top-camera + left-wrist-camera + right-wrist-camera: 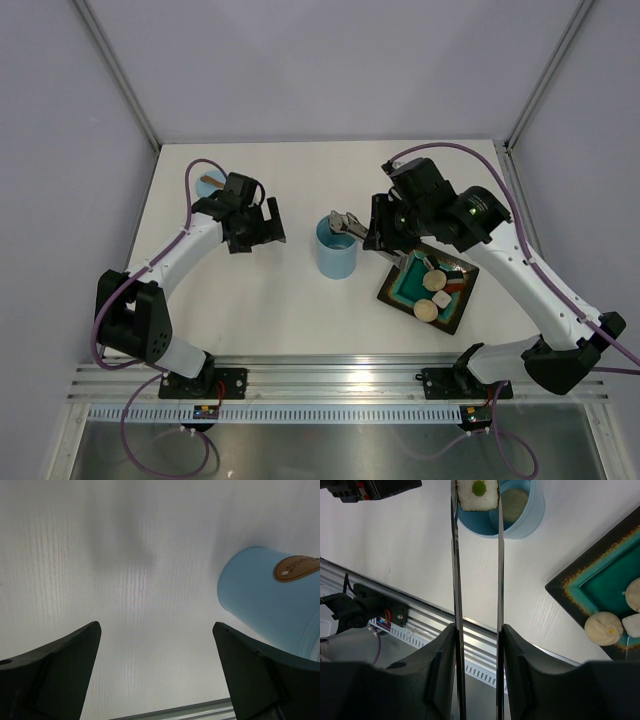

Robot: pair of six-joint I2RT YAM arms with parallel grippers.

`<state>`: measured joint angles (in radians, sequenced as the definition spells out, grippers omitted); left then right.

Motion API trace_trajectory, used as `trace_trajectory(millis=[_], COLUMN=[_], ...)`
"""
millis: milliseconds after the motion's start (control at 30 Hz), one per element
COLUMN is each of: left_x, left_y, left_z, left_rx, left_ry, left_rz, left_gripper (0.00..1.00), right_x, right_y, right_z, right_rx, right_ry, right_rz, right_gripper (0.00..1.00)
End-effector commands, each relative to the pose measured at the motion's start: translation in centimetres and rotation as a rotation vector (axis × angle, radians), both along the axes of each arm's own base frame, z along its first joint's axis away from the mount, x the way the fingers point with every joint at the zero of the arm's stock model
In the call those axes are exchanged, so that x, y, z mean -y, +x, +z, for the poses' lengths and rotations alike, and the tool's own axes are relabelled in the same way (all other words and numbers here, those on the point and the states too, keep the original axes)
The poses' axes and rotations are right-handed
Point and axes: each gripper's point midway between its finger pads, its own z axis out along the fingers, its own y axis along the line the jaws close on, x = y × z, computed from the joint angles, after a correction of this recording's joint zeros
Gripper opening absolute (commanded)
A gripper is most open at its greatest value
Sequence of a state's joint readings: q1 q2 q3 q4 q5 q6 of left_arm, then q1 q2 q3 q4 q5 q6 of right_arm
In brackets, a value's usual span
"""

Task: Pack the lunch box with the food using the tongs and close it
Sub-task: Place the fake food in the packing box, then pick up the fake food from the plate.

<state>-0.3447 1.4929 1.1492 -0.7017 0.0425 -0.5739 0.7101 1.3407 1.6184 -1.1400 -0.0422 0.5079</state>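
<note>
The light blue lunch box [337, 252] stands upright mid-table. My right gripper [385, 235] is shut on the silver tongs [455, 580], one arm against each finger. The tongs' tips pinch a white cube with a green dot [478, 493] right over the lunch box's [525, 517] open mouth. A beige bun [515, 502] lies inside it. More food [435, 283] sits on the dark teal-centred plate [400, 290], with buns [603, 628] also in the right wrist view. My left gripper [262, 228] hangs open and empty left of the lunch box [265, 597].
A small flat blue disc with a brown tab [210, 185] lies at the far left behind the left arm. The aluminium rail [330, 380] runs along the near table edge. White enclosure walls border the back and sides.
</note>
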Motion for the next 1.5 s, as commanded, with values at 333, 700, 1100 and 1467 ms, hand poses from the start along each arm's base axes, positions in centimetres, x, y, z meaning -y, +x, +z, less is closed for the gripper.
trace_trajectory(millis=[333, 700, 1100, 1467], left_x=[-0.5, -0.9, -2.0, -1.5], left_y=[0.3, 0.3, 0.8, 0.8], left_z=[0.7, 0.8, 2.0, 1.5], left_rx=[0.042, 0.043, 0.073, 0.062], left_ry=[0.005, 0.022, 0.075, 0.056], left_rz=[0.021, 0.023, 0.036, 0.024], left_gripper=[0.99, 0.99, 0.99, 0.99], right_x=[-0.1, 6.9, 15.1, 13.8], right_y=[0.8, 2.4, -3.5, -8.3], right_z=[0.7, 2.0, -2.3, -5.1], right_rx=[0.064, 0.202, -0.004, -0.217], right_ry=[0.011, -0.174, -0.471, -0.395], right_rz=[-0.010, -0.309, -0.536, -0.447], right_gripper=[0.53, 0.16, 0.19, 0.34])
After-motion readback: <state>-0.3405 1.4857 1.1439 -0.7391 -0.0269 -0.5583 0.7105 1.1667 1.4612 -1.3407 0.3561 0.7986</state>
